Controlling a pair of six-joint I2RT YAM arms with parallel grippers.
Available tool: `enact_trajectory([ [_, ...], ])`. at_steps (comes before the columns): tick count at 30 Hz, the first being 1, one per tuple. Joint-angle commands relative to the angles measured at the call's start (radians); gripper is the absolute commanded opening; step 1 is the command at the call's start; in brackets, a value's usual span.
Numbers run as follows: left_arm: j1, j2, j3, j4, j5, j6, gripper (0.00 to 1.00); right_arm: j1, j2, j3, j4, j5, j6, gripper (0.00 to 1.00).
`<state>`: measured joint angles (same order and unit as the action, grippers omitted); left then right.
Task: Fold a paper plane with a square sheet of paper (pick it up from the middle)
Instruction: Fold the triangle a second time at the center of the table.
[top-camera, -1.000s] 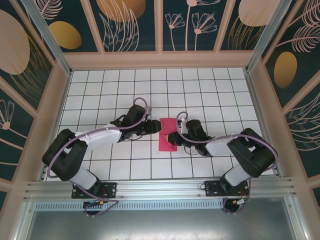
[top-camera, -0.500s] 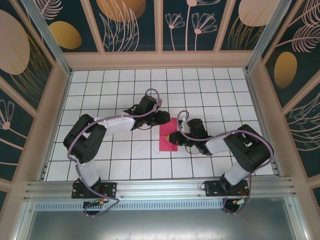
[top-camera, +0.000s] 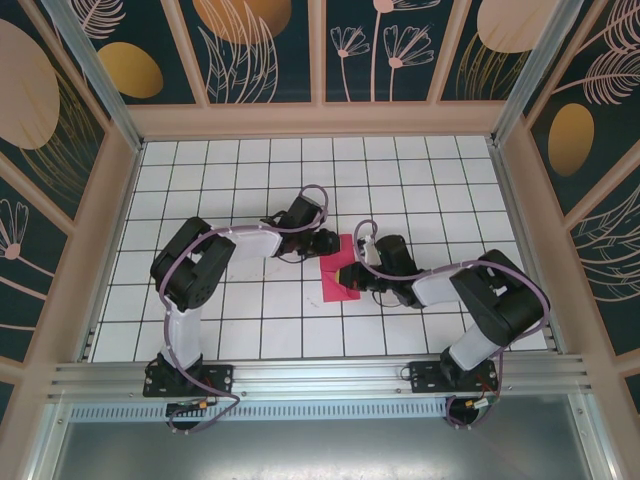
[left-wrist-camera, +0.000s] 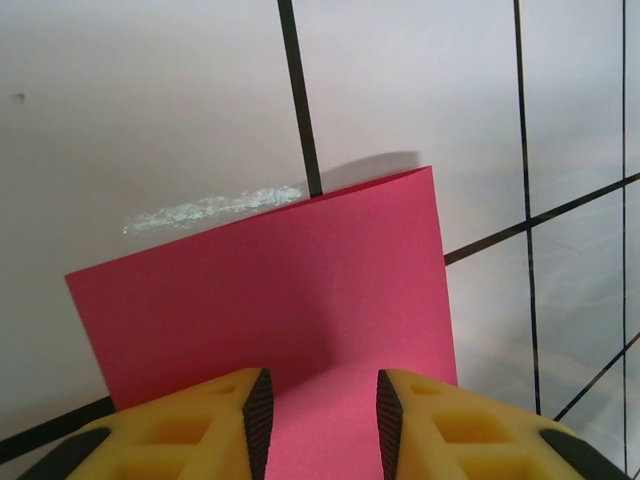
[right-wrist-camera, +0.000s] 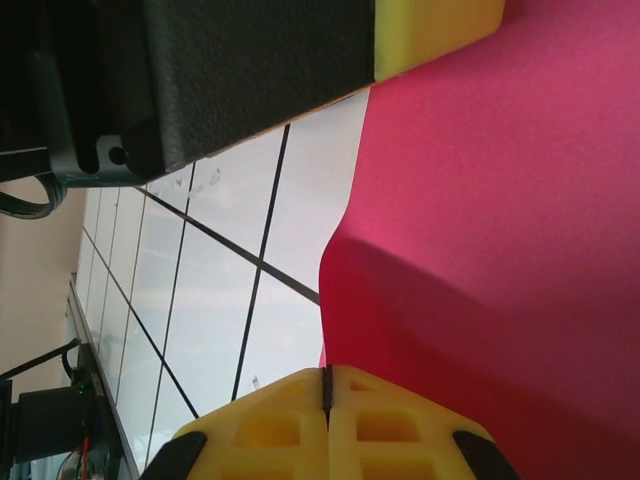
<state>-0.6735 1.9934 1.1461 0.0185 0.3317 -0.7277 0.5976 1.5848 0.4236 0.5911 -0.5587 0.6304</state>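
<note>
Where the two arms meet over the middle of the white, black-gridded table (top-camera: 250, 330), a thin, matte, red-pink sheet of paper (top-camera: 330, 288) is found lying. In the overhead view it is presented as an oblong, longer than it is wide. The table is boxed in by a pale-framed enclosure of dark green panels (top-camera: 265, 50) printed with leaves and discs, and both arms and the sheet are contained within it.

The left gripper (top-camera: 327, 243) is set at the sheet's far left corner. In its wrist view the jaws are seen partly parted, with a clear gap kept between the yellow fingers (left-wrist-camera: 215, 425). The red paper is seen through that gap and beyond it. Whether the pads touch it cannot be told, since the fingers are cut off by the frame's lower edge. The sheet's far edge is raised a little off the table there, with a shadow cast behind it, and a whitish scuff (left-wrist-camera: 210, 208) is seen on the tile just beyond.

The right gripper (top-camera: 345, 272) is laid over the sheet's right side. In its wrist view the fingers are pressed fully together, only a thin dark seam being visible. The sheet's edge appears to be nipped in that seam, and the paper is buckled up into a hump beside it.
</note>
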Motion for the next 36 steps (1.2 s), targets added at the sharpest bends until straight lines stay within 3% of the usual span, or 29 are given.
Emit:
enact_trajectory([
  [1,-0.002,0.033,0.028,-0.093,-0.029,0.062,0.36,-0.008,-0.03,0.035,-0.067,-0.006,-0.054,0.07],
  [4,-0.003,0.039,0.031,-0.121,-0.04,0.081,0.36,-0.007,-0.063,0.043,-0.11,0.012,-0.077,0.14],
  [11,-0.002,0.046,0.029,-0.121,-0.02,0.095,0.34,-0.006,-0.105,0.073,-0.243,0.031,-0.171,0.21],
  [18,-0.003,0.058,0.056,-0.161,-0.03,0.154,0.33,-0.014,-0.108,0.124,-0.332,0.027,-0.239,0.08],
  [23,-0.003,0.061,0.089,-0.204,-0.032,0.207,0.32,-0.033,-0.064,0.15,-0.318,-0.047,-0.246,0.0],
  [28,0.001,-0.002,0.175,-0.29,-0.101,0.24,0.42,-0.017,-0.055,0.09,-0.132,-0.106,-0.077,0.0],
  [32,0.004,-0.093,0.203,-0.33,-0.175,0.199,0.49,0.023,-0.059,0.07,-0.066,-0.051,0.013,0.0],
  [36,0.003,-0.244,0.105,-0.308,-0.223,0.13,0.52,0.048,-0.052,0.063,-0.027,0.008,0.08,0.0],
])
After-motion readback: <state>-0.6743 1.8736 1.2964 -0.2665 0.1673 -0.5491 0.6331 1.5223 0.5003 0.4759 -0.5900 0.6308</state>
